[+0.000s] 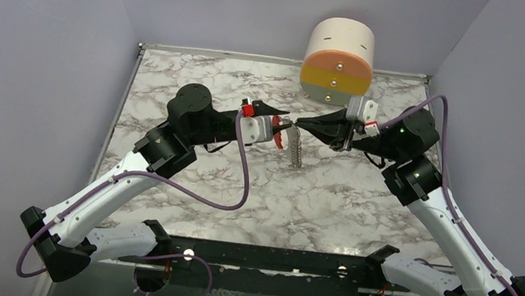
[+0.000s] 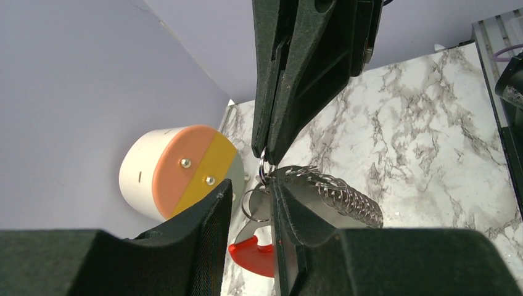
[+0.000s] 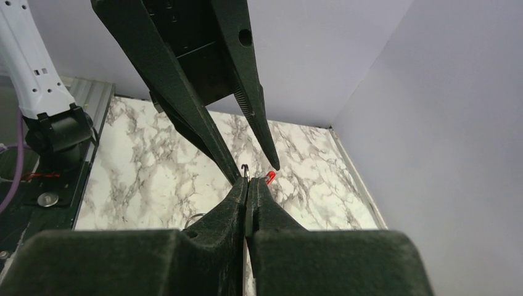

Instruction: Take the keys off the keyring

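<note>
Above mid-table, between the two arms' tips, the keys [image 1: 294,150] are hung in the air, clear of the marble tabletop [image 1: 358,205]. The keyring [image 2: 264,168] is pinched at its upper arc by the right gripper [image 2: 266,153], whose fingers are pressed tight together. The left gripper [image 2: 251,182] is spread, with nothing clamped. The red plastic-headed piece [image 2: 253,256] and a second, paler wire ring [image 2: 248,203] are seen in the gap between its fingers. The silvery strip [image 2: 345,197] is draped past one of its fingers; contact there cannot be confirmed.

Handling, as judged:
- **Bunch:** It is light, so weight is no issue; swing and twist are.
- **Keyring:** It is thin, hard, smooth wire, so slip and rotation in the pads are to be expected. Very little of it is exposed.
- **Strip:** It looks linked and floppy, so no push can be sent through it.
- **Red head:** It is rigid, broad and likely the least slippery part, so it is best taken there. Flat faces should be set across the pads, close to where it meets the ring, so it can be steered round the wire.
- **Ring grip:** The ring is best held at the very tips, away from its split. The split's location cannot be made out.
</note>
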Available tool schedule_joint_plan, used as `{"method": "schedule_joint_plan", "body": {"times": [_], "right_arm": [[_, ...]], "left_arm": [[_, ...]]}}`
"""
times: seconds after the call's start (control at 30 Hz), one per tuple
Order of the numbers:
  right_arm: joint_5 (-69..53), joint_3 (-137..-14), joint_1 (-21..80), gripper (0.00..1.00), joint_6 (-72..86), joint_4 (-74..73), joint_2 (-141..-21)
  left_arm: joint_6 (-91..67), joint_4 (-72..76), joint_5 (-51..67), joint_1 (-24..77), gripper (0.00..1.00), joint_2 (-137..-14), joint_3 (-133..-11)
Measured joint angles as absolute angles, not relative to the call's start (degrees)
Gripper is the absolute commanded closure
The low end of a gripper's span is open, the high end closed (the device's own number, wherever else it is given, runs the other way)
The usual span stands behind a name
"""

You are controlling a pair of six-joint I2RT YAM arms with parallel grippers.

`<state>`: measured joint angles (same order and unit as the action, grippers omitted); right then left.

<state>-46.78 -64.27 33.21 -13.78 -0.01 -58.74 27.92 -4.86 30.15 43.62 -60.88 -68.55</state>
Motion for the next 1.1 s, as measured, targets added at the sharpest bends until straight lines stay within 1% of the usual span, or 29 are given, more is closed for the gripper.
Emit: {"method": "schedule_joint_plan", "body": {"times": [0.3,0.43,0.63,0.87,1.1], "right_arm": [[-47.05,-64.27,33.21,0.99,-13.93,-0.08,-58.76],[-47.05,-64.40,33.21,0.99,-15.00,-0.95,-58.81],[-46.09,-69.08,33.21,0.99,-18.39,-7.55,-61.01],[-41.39,-74.74,33.21,0.99,-22.00,-15.14,-63.02],[-37.82,-79.99,33.21,0.99,-24.53,-22.26,-64.77]], "left_arm": [[26.02,-2.68,31.53,43.62,0.71,-60.88,-68.58],[25.10,-3.01,32.49,43.62,0.75,-61.49,-69.89],[25.04,-4.89,32.42,43.62,0.76,-62.54,-72.49],[26.33,-7.11,29.02,43.57,0.77,-62.37,-72.64],[27.57,-8.73,28.14,43.57,0.77,-62.48,-72.64]]}}
